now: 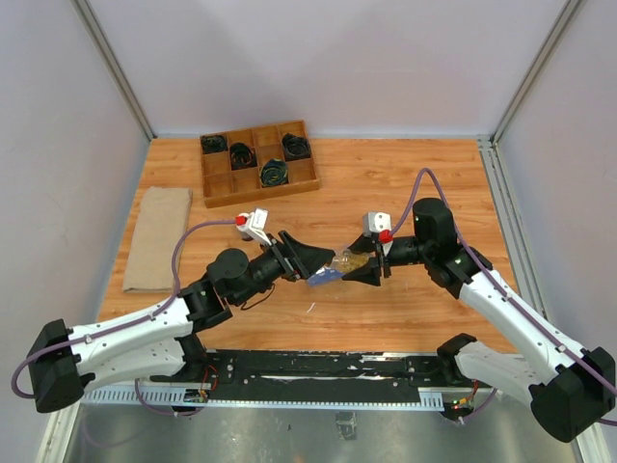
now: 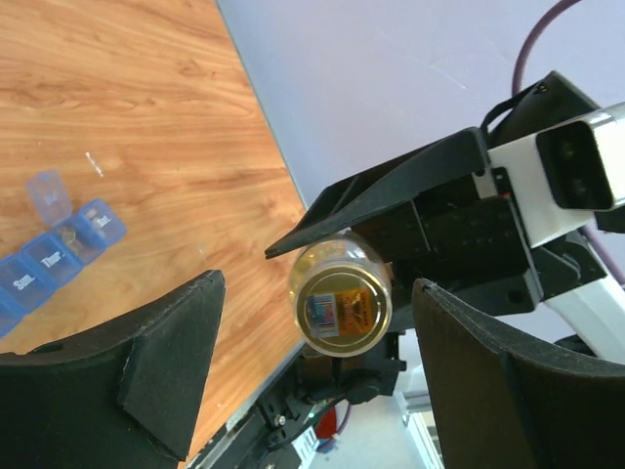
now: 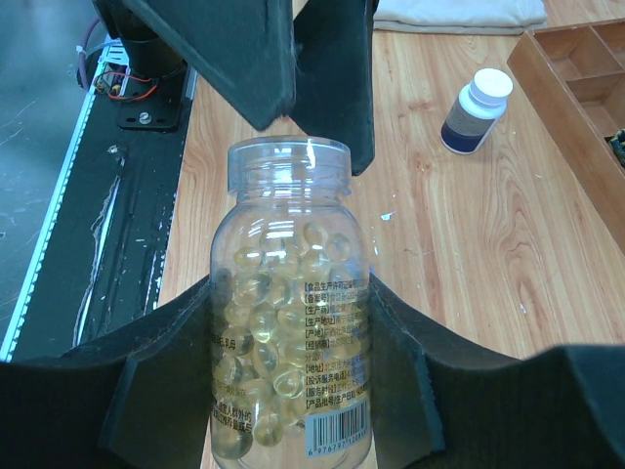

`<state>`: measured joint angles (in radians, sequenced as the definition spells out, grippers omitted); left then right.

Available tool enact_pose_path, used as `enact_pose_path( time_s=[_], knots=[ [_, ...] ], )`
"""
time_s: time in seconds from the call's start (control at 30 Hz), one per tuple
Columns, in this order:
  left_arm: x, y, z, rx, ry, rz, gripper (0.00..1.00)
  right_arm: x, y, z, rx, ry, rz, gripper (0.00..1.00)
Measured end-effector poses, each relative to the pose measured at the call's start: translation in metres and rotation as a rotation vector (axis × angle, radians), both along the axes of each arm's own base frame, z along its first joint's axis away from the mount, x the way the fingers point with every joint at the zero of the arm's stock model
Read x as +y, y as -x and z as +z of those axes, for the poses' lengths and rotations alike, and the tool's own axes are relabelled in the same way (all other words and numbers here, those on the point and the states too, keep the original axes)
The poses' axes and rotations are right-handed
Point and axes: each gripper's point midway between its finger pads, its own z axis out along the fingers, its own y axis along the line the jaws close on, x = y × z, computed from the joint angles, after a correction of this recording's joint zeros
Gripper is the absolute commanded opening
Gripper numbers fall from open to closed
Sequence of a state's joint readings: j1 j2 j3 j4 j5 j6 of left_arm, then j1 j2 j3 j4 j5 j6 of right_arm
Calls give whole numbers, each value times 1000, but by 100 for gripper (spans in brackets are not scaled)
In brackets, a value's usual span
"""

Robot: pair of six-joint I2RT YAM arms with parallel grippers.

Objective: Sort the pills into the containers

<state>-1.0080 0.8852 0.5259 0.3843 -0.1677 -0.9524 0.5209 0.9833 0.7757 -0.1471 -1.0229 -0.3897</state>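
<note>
A clear bottle [image 3: 290,293] full of the pills [image 3: 256,322], pale yellow softgels, lies on its side above the table. My right gripper [image 3: 291,391] is shut on its body. The bottle's gold-coloured end [image 2: 344,301] faces my left gripper [image 2: 314,322]. That gripper is open, one finger on each side of this end, with a gap on both sides. In the top view the left gripper [image 1: 307,258] and the right gripper [image 1: 364,268] meet at the bottle [image 1: 349,260]. The containers, a blue pill-organizer strip [image 2: 54,256], lie on the wood below with one lid up [image 1: 325,278].
A dark bottle with a white cap [image 3: 476,109] stands on the table. A wooden grid tray with black coils [image 1: 258,162] sits at the back. A folded tan cloth [image 1: 156,238] lies at the left. The black base rail [image 1: 318,367] runs along the near edge.
</note>
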Motion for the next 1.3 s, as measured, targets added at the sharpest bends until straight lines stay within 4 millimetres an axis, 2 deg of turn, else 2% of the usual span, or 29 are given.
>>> enact_pose_path(
  time_s=[0.1, 0.33, 0.53, 0.63, 0.87, 0.93, 1.0, 1.07, 1.3],
  knots=[
    [-2, -1, -7, 18, -23, 6, 77, 0, 0, 0, 0, 0, 0, 3],
    [-9, 5, 4, 17, -3, -14, 77, 0, 0, 0, -1, 1, -2, 3],
    [-15, 9, 1, 27, -9, -29, 69, 0, 0, 0, -1, 1, -2, 3],
    [-17, 9, -1, 31, -15, -32, 58, 0, 0, 0, -1, 1, -2, 3],
    [-19, 9, -4, 31, -29, -38, 45, 0, -1, 0, -1, 1, -3, 3],
    [-21, 8, -4, 24, -39, -43, 35, 0, -1, -1, 0, 3, -6, 2],
    [-22, 8, -3, 10, -52, -44, 20, -1, -2, -1, -2, 5, -11, 2],
    [-22, 7, -3, -7, -68, -45, 13, -1, -2, -1, -3, 6, -12, 2],
    [-23, 9, 1, -166, -163, -85, 8, -1, -3, -1, -12, 6, -10, 2]
  ],
)
